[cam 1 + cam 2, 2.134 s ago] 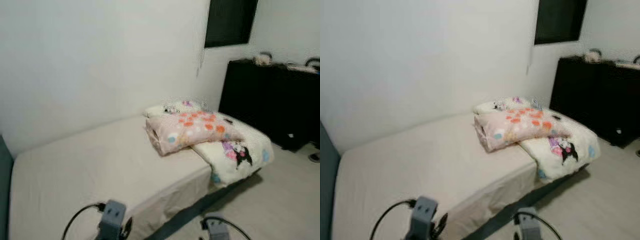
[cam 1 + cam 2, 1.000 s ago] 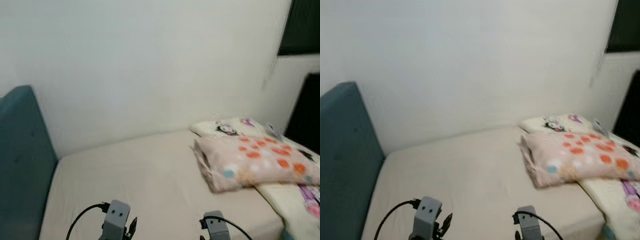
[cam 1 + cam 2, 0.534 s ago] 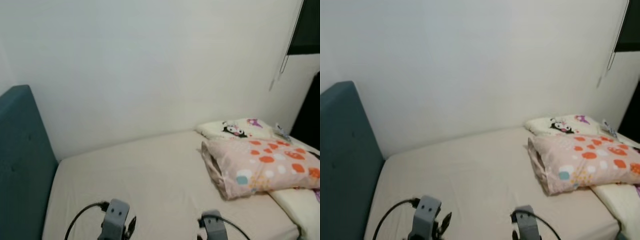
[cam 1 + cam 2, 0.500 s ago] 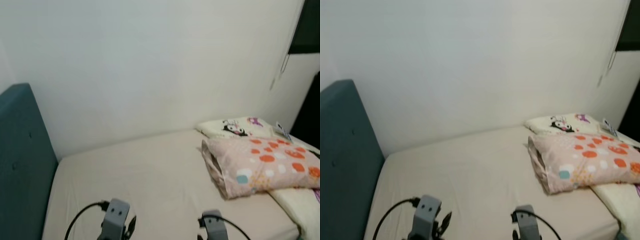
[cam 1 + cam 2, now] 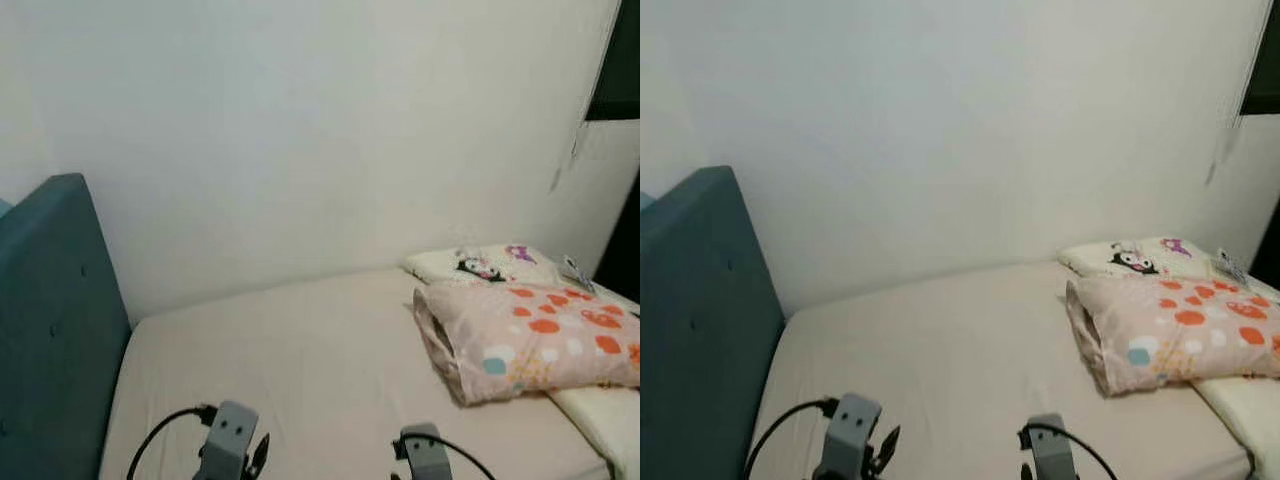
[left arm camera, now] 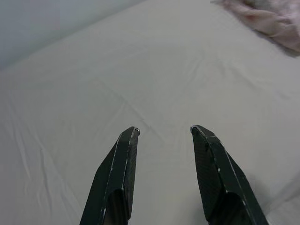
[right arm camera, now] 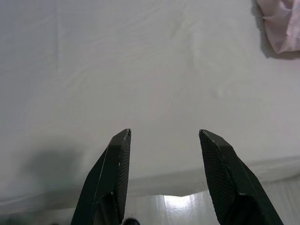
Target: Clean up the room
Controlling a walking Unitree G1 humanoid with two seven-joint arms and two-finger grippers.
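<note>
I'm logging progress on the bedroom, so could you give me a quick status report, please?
Left gripper open, empty, over the bed sheet. Right gripper open, empty, near the mattress edge. Spotted pillow on the bed by the blanket. Nothing blocking.

Soft, even indoor light fills the room, with no single source visible. The pale wall (image 5: 300, 130) looks washed out and slightly hazy, and both head views are a little soft, with faint blur on the pink pillow (image 5: 530, 340) near the bed's right edge. The cream sheet (image 5: 940, 340) is evenly lit, without glare. In the wrist views the sheet's wrinkles are shaded gently. A dim grey shadow lies on the sheet beside the right gripper (image 7: 164, 133), and a bright patch glows beyond the mattress edge. The left gripper (image 6: 164, 129) fingertips look sharp.
</note>
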